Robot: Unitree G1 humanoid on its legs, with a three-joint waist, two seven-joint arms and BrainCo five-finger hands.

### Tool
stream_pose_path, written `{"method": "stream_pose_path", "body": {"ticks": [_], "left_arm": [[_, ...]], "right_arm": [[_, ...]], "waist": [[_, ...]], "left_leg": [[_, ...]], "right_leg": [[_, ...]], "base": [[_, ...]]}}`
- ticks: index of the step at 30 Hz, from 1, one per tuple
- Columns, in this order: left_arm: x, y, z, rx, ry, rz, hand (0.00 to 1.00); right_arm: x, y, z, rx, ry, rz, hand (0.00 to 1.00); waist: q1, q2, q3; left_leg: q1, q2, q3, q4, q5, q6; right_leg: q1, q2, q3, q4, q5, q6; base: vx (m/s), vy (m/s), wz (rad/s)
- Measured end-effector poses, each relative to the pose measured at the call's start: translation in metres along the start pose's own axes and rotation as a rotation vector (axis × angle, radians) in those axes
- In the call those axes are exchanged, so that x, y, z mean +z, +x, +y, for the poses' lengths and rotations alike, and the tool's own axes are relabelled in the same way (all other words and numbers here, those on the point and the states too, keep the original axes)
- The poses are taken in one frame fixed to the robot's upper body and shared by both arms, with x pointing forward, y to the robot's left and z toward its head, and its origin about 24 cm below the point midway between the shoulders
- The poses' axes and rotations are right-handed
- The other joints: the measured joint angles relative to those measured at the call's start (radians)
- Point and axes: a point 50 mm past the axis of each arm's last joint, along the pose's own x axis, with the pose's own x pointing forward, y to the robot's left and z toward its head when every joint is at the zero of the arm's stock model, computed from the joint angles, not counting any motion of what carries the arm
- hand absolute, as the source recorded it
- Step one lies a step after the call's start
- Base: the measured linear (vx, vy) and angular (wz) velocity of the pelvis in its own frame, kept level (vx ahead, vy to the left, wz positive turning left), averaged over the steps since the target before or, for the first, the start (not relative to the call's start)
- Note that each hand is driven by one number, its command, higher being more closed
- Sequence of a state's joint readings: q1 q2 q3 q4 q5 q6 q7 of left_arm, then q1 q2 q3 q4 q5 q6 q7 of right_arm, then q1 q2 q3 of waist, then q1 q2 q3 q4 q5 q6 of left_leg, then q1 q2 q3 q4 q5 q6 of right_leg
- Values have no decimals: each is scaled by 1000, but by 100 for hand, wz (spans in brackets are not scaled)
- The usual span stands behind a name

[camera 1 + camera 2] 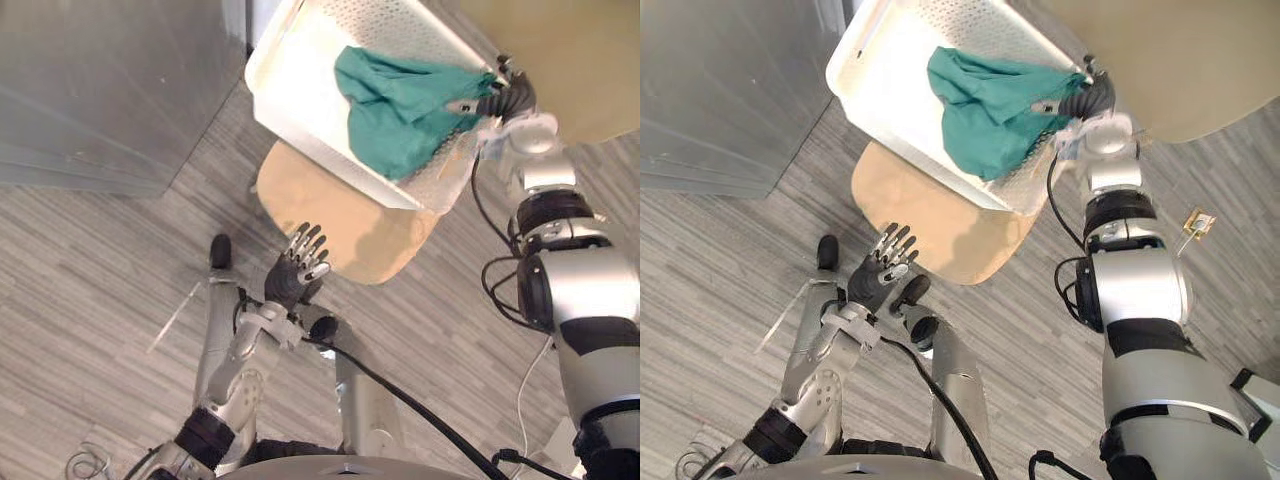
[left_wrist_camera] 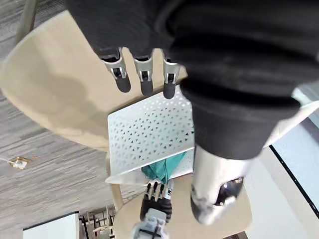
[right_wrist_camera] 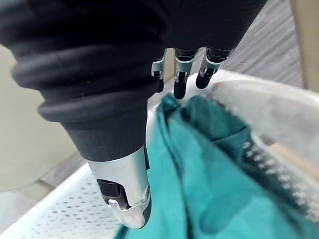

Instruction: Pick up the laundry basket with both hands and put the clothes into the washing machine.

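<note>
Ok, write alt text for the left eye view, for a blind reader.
A white perforated plastic laundry basket is tilted over a round pale wooden stool, with a teal cloth inside and the robot's right hand at its rim. The left hand is open by the stool's near edge, over grey plank flooring.

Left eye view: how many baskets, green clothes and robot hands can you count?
white basket: 1
green cloth: 1
robot hands: 2 (left hand, right hand)
total: 4
</note>
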State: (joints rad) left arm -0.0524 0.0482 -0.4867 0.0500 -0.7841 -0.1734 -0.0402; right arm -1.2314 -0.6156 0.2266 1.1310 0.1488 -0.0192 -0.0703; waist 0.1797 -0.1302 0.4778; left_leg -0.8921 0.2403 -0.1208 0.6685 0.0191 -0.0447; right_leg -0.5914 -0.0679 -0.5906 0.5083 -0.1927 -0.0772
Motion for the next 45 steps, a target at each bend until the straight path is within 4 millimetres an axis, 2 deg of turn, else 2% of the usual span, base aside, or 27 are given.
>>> {"method": "stream_pose_path", "body": {"ticks": [1,2,3,5,6,7,8,10,15,20,27,31,36,39,43,44,45], "left_arm": [[-1,-1,-1,0,-11,-3,0],[-3,0,0,8,-30,5,0],[-5,0,1,12,-39,12,0],[-4,1,2,19,-43,7,0],[-2,2,1,18,-43,1,0],[2,8,-2,-3,-32,-6,0],[2,9,-3,-6,-30,-9,0],[8,12,-2,-1,-25,-38,0],[13,15,-5,-10,-20,-58,0],[17,15,0,10,-15,-75,0],[18,15,0,9,-15,-76,0],[15,14,-5,-16,-20,-66,0],[10,8,-3,-29,-33,-52,0],[10,6,-3,-33,-38,-54,0],[9,1,-4,-44,-51,-57,0],[8,0,-3,-46,-62,-51,0],[6,-3,-1,-36,-74,-45,0]], "right_arm": [[3,0,4,14,-26,-15,0],[7,0,10,35,-57,-34,0],[9,0,12,42,-76,-46,0],[12,0,13,24,-94,-63,0],[13,-1,13,19,-99,-71,0],[9,-1,13,15,-89,-48,0],[7,-1,14,19,-89,-42,0],[-1,-5,38,90,-73,-22,0],[1,-4,39,108,-72,-21,0],[2,-4,39,108,-71,-22,0],[4,-1,29,87,-109,-4,0],[-5,0,11,72,-131,34,0],[-4,0,-14,25,-62,35,0],[-4,0,-23,35,-8,38,0],[-9,-2,-28,70,40,52,0],[-11,-3,-30,82,62,57,100],[-18,-5,-28,103,81,74,100]], "waist": [[5,0,0],[7,0,0],[-1,0,0],[-6,1,-1],[-7,-1,-2],[-3,-3,-2],[-1,-2,-2],[10,-2,-1],[5,0,-2],[11,5,-5],[22,11,-7],[43,30,-17],[44,74,-44],[45,88,-58],[43,90,-81],[44,91,-91],[43,91,-115]], "left_leg": [[-29,13,-19,41,-8,10],[-57,30,-44,78,-43,29],[-62,37,-45,60,-70,40],[-30,77,-21,-69,-67,39],[18,102,20,-169,-30,-45],[19,89,60,-190,-3,-93],[20,87,69,-188,-3,-94],[33,82,131,-166,-9,-83],[48,67,152,-205,-7,-76],[62,55,180,-289,42,-65],[73,27,181,-416,125,-57],[73,5,175,-507,180,-57],[71,-24,176,-612,242,-55],[66,-39,176,-649,255,-58],[49,-43,180,-655,259,-61],[46,-43,180,-655,260,-61],[35,-43,180,-655,264,-58]], "right_leg": [[-2,11,-2,8,-9,-7],[-6,26,-7,11,-18,-16],[-9,28,-14,10,-19,-18],[-23,27,-12,10,-17,-16],[-46,14,-4,31,-17,-13],[-73,-13,11,38,-7,3],[-76,-18,15,37,-7,3],[-74,-35,51,27,9,25],[-72,-39,59,-27,43,35],[-72,-29,62,-112,103,43],[-76,-24,42,-190,156,47],[-104,-38,22,-190,157,47],[-158,-75,3,-144,143,50],[-193,-102,0,-100,124,49],[-216,-121,-11,-63,103,47],[-218,-125,-17,-53,95,47],[-229,-129,-21,-42,87,48]], "base": [[56,-129,-26],[32,-71,-14],[34,-60,0],[52,-19,1],[68,107,-11],[54,112,-10],[68,170,-10],[59,129,-22],[-8,52,-7],[-23,-1,-4],[13,-10,9],[23,-17,18],[41,-30,16],[37,-43,13],[33,-67,14],[37,-86,18],[40,-89,16]]}}
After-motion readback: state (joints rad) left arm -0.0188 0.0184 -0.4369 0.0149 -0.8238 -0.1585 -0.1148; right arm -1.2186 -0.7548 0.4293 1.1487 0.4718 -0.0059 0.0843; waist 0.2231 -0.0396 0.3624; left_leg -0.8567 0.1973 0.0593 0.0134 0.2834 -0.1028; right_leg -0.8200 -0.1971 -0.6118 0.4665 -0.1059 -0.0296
